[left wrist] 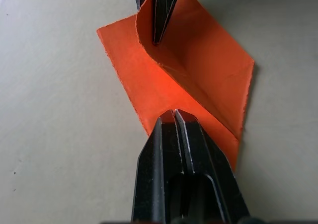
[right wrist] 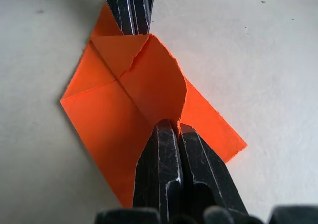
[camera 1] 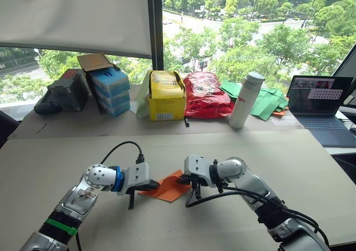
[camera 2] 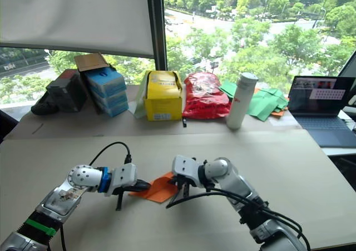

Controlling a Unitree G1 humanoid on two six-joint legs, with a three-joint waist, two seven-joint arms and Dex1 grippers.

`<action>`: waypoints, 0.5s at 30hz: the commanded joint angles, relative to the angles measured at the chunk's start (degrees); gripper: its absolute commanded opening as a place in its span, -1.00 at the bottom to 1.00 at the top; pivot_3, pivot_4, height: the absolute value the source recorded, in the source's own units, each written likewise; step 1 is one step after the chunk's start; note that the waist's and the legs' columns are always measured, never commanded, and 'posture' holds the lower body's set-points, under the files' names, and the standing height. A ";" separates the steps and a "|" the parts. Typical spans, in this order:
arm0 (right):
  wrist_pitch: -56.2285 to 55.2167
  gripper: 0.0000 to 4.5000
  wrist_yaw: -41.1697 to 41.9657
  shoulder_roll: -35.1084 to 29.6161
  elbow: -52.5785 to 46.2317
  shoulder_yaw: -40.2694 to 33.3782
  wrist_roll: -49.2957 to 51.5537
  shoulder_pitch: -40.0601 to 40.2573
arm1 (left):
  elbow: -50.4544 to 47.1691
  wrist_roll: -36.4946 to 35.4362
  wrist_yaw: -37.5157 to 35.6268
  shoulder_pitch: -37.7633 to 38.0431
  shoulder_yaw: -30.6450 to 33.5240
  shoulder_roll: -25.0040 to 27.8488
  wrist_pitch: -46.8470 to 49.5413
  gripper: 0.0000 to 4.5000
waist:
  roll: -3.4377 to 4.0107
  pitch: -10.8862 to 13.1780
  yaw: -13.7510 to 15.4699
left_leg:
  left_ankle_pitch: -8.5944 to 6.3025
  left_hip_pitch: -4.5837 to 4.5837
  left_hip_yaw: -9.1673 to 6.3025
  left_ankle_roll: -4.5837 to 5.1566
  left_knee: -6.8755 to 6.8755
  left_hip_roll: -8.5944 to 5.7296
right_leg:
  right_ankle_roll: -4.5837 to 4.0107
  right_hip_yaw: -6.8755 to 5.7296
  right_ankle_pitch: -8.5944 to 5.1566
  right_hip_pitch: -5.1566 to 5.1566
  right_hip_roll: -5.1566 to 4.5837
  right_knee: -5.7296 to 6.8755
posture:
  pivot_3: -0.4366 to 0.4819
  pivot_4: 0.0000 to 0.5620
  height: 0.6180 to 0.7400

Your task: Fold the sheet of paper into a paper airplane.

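Orange and partly folded, the sheet of paper (camera 1: 169, 187) lies on the pale worktop (camera 1: 233, 151) between the two arms. The left end effector (left wrist: 174, 113) is resting on top of one side of the sheet, its fingers pressed together. The right end effector (right wrist: 173, 125) is clamped on the opposite side, where one flap curls upward. Behind, near the window, stand a yellow box (camera 1: 166, 96), a red bag (camera 1: 204, 95), a white bottle (camera 1: 246, 99) and a laptop (camera 1: 320, 106).
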 commanded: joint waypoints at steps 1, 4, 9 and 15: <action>1.53 -0.99 -0.45 0.75 1.65 0.36 -0.40 -1.38 | 2.96 2.97 0.87 0.45 -1.14 0.50 0.72 -1.00 | 0.01 -0.01 -0.17 | 0.01 0.02 0.00 -0.01 0.00 0.00 | 0.00 0.00 0.00 0.01 0.00 0.00 | -0.05 -0.47 1.00; 2.48 -0.99 -0.03 0.41 1.60 0.90 -0.93 -1.72 | 2.99 2.93 0.85 -0.32 -0.81 0.57 0.67 -1.00 | 0.01 -0.01 -0.36 | 0.02 0.02 -0.01 -0.03 0.00 0.00 | -0.01 0.00 0.01 0.00 0.00 0.03 | -0.05 -0.47 1.00; 5.39 -0.99 -0.18 0.27 0.97 2.30 -1.98 -2.48 | 0.92 1.41 0.59 -2.33 1.18 1.48 2.17 -1.00 | 0.01 -0.01 -0.62 | 0.02 -0.02 -0.02 -0.04 -0.01 0.01 | -0.02 -0.01 0.01 -0.03 0.00 0.04 | -0.05 -0.47 1.00; 7.67 -0.99 -0.66 0.35 -0.26 3.94 -2.61 -2.15 | -14.08 -11.75 -0.32 -0.71 9.32 3.16 17.00 -1.00 | 0.01 0.00 -1.07 | 0.03 -0.17 -0.06 -0.05 0.00 0.01 | -0.01 -0.03 0.01 -0.14 0.00 0.01 | -0.05 -0.47 1.00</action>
